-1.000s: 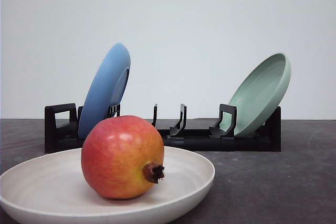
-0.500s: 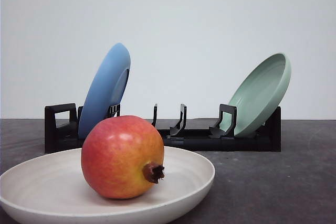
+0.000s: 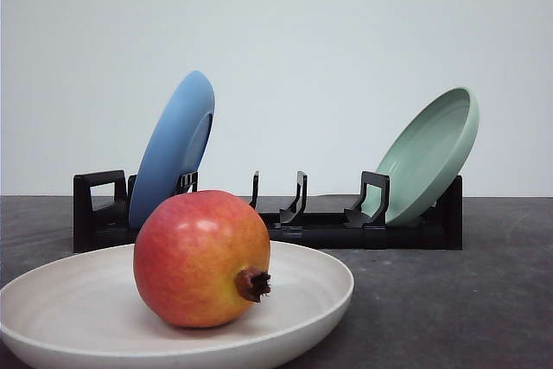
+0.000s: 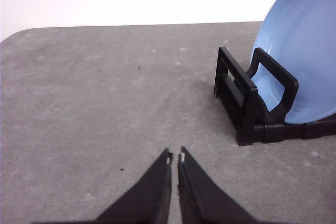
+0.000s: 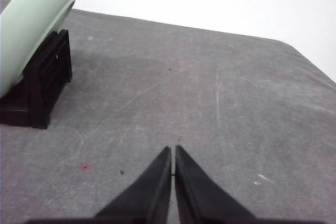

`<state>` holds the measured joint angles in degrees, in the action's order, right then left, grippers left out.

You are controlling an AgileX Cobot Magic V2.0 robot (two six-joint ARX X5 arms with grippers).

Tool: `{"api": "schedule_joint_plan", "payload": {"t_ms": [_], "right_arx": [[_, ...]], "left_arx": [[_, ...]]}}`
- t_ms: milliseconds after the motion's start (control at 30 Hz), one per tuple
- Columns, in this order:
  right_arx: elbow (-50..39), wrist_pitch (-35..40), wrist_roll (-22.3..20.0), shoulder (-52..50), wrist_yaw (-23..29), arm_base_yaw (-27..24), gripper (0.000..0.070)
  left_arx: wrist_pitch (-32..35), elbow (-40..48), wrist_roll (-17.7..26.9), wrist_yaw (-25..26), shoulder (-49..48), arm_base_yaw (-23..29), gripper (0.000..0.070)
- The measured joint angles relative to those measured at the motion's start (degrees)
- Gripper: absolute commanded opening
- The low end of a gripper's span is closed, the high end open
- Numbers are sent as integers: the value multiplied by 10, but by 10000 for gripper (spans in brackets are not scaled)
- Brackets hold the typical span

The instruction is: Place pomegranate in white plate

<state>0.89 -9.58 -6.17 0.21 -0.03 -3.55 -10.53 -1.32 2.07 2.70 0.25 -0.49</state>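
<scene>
Front view: we see the pomegranate (image 3: 202, 258) resting inside the white plate (image 3: 52, 300), its dark crown stub pointing toward the plate's right rim. Behind the white plate stands a black dish rack (image 3: 311, 226) on the grey table (image 3: 467, 300); a blue plate (image 3: 173, 149) leans in the rack's left end and a pale green plate (image 3: 429, 155) leans in its right end. In the left wrist view our left gripper (image 4: 175, 157) hangs above bare table near the rack's blue-plate end, fingers pressed together on nothing. In the right wrist view our right gripper (image 5: 172, 150) is likewise closed and empty, near the rack's green-plate end
</scene>
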Motion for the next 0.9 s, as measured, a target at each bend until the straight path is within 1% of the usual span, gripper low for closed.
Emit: {"api": "schedule_joint_plan", "payload": {"t_ms": [900], "right_arx": [[0,0,0,0,0,0,6]], "left_arx": [[0,0,0,0,0,0,0]]}}
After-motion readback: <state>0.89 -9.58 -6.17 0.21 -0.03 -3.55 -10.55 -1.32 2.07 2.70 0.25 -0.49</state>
